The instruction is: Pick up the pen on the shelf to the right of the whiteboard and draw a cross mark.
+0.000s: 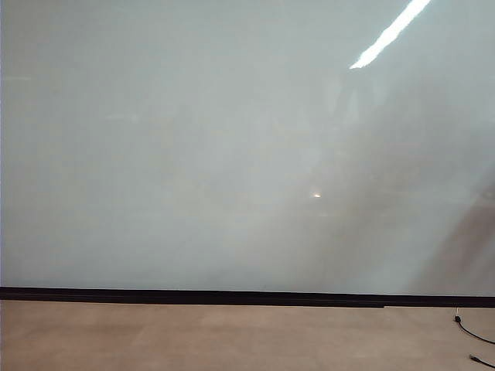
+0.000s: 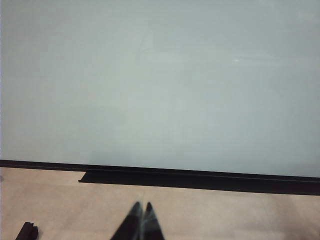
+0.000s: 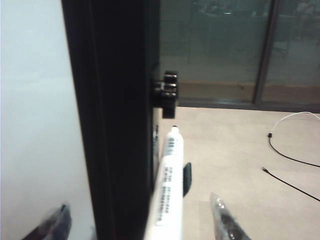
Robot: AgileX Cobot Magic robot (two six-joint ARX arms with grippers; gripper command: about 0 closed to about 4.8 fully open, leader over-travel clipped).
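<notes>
The whiteboard (image 1: 232, 154) fills the exterior view, glossy and pale, with a black strip (image 1: 193, 296) along its lower edge. No cross mark shows on it in any view. In the right wrist view the pen (image 3: 167, 190), white with a printed label, lies alongside the board's black side frame (image 3: 115, 125). My right gripper (image 3: 139, 201) is open, with one finger on the board side of the frame and the other (image 3: 224, 220) beyond the pen, neither touching it. My left gripper (image 2: 142, 210) is shut with nothing in it, low in front of the board. Neither gripper appears in the exterior view.
A black knob (image 3: 166, 88) sticks out of the frame beyond the pen's tip. Thin cables (image 3: 287, 155) lie on the tan floor to the right, also visible as a cable (image 1: 472, 332) in the exterior view. A small black block (image 2: 26, 231) sits on the floor near the left gripper.
</notes>
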